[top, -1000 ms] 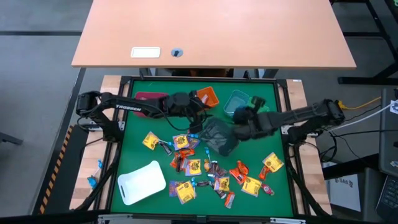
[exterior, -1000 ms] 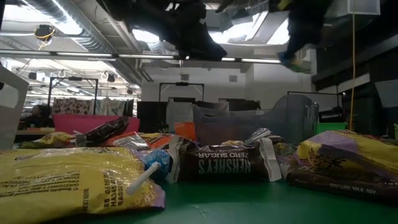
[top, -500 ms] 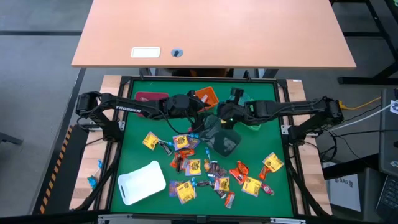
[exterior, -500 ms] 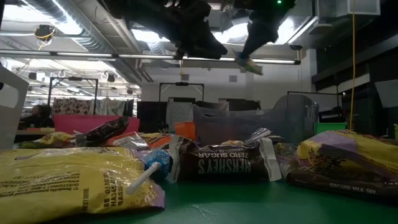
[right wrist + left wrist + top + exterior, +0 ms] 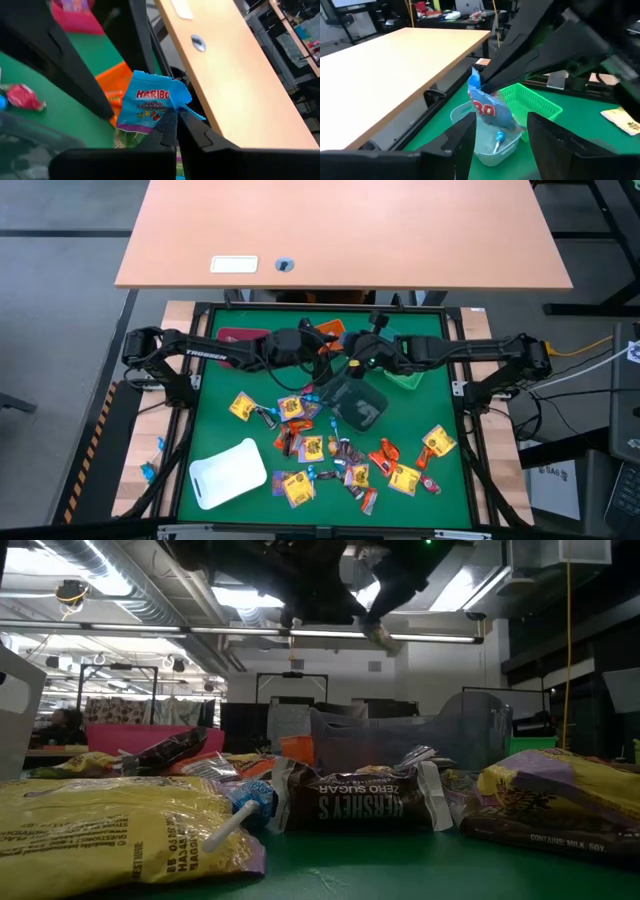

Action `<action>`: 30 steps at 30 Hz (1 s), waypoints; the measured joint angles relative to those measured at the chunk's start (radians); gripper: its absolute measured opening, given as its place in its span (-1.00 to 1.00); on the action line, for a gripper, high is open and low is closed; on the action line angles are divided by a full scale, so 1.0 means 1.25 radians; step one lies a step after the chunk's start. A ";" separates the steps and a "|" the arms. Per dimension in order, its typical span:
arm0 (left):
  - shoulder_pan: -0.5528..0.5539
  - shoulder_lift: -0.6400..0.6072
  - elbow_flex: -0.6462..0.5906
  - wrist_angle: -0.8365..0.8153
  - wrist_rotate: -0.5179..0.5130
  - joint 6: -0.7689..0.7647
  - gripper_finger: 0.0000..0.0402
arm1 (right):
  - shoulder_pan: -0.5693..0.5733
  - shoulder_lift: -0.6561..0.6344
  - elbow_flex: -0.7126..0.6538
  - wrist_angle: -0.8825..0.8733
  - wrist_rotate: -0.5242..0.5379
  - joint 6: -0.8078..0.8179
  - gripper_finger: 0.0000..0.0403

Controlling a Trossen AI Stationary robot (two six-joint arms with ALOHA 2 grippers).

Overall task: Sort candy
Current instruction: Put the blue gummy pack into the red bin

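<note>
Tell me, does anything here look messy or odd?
Yes. Candy lies strewn loose across the green table rather than in bins. Oddest, the right gripper, shut, pinches a blue Haribo packet by one edge, so it dangles above the table near the left gripper.

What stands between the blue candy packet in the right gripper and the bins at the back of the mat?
The left gripper, fingers open, sits close beside the blue packet pinched by the right gripper, crowding its way down to the bins.
</note>
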 joint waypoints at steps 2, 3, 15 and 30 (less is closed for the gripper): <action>0.001 0.000 0.000 0.000 0.001 0.002 -0.18 | 0.000 0.000 0.000 0.017 -0.003 0.000 -1.00; 0.001 0.000 0.000 0.000 0.001 0.008 -0.18 | 0.000 0.000 0.000 0.024 -0.012 0.000 -1.00; 0.001 0.000 0.000 -0.002 -0.029 0.054 -0.39 | 0.000 0.000 0.000 0.066 -0.126 0.000 -1.00; 0.001 0.000 0.000 -0.032 -0.054 0.088 -0.94 | 0.000 0.000 -0.001 0.068 -0.126 0.005 -0.74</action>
